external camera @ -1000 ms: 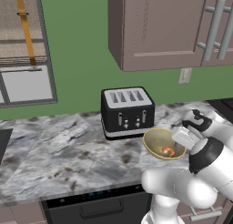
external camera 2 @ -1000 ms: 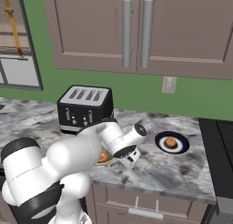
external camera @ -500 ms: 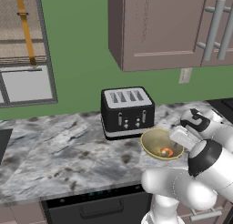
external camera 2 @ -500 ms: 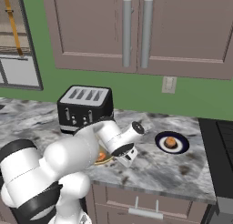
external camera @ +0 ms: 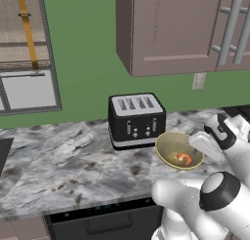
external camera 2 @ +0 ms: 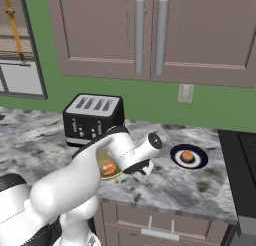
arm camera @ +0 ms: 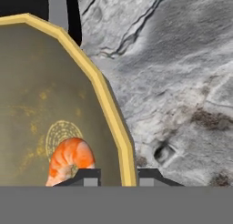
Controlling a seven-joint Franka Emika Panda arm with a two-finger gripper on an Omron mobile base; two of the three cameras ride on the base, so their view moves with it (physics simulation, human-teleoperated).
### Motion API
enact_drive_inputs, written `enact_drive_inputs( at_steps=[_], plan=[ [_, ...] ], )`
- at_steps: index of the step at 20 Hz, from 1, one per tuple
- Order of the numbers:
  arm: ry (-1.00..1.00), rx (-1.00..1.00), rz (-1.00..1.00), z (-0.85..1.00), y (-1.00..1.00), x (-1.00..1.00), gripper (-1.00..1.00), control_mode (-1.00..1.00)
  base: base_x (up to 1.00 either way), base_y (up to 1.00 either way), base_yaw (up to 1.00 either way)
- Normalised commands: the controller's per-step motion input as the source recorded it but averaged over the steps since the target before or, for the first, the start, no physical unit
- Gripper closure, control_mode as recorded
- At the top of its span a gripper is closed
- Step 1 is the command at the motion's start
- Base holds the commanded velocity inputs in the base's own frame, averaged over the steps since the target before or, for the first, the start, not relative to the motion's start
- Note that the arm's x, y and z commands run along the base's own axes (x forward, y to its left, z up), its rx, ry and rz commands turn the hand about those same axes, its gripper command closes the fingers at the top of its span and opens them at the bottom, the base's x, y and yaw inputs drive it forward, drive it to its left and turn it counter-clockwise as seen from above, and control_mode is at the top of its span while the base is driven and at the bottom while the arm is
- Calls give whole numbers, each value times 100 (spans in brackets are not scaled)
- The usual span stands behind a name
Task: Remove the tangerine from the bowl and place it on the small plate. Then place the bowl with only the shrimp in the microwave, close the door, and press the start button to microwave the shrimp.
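Note:
The yellowish-tan bowl (external camera: 172, 147) is held just above the marble counter just right of the toaster, with the curled orange shrimp (external camera: 184, 159) inside it. My gripper (arm camera: 119, 176) is shut on the bowl's rim (arm camera: 113, 114) at its right side, one fingertip inside and one outside. In the hand view the shrimp (arm camera: 70, 158) lies just inside the held rim. The tangerine (external camera 2: 187, 156) rests on the small plate (external camera 2: 176, 157), dark-rimmed, to the right of the bowl (external camera 2: 102, 157), which my arm mostly hides. The microwave and its door are out of view.
A black four-slot toaster (external camera: 136, 119) stands right behind the bowl. Mauve wall cabinets (external camera 2: 150, 35) hang overhead. A dark stove top (external camera 2: 242, 155) borders the counter on the right. A dark flat edge (external camera: 3, 156) shows at the far left of the counter.
The jaws have closed onto the bowl's rim. The bowl and the shrimp have risen a little with my gripper; the plate and the tangerine have stayed about where they were.

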Motion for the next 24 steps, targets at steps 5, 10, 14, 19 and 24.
enact_drive_inputs(
  at_steps=[5, 10, 14, 19, 24],
  plan=[
    [-2, 0, -8, 51, -1, -30, 100, -100, 0, 0, 0],
    [6, 8, -26, 53, -13, -53, 100, -100, 0, 0, 0],
    [9, 7, -29, 45, 14, -60, 100, -100, 0, 0, 0],
    [2, 0, -25, 24, 89, -47, 100, -100, 0, 0, 0],
    [5, -3, -18, 15, 100, -11, 100, -100, 0, 0, 0]
  ],
)
